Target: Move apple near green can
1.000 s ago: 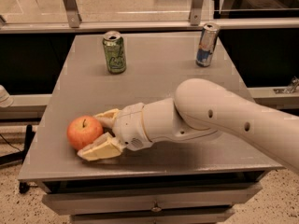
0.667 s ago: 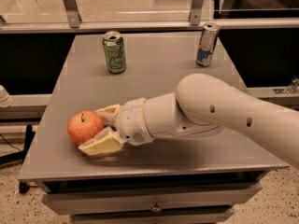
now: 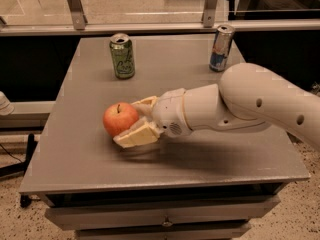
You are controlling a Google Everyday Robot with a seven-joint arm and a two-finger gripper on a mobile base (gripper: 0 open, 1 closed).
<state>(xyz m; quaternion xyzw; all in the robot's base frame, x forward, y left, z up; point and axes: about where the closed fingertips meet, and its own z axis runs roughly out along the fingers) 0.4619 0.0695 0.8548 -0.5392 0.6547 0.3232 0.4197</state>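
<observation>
Though partly hidden behind apple [image 3: 118, 117], claw [image 3: 128, 123] clamped around it; green can [image 3: 122, 56] beyond

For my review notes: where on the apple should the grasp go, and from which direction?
Grip the apple across its round middle, coming in level from the arm side. It stands stem-up, so its widest band offers two matching curved faces. The gripper is placed that way, one of its fingers in front of the apple, the other behind.
</observation>
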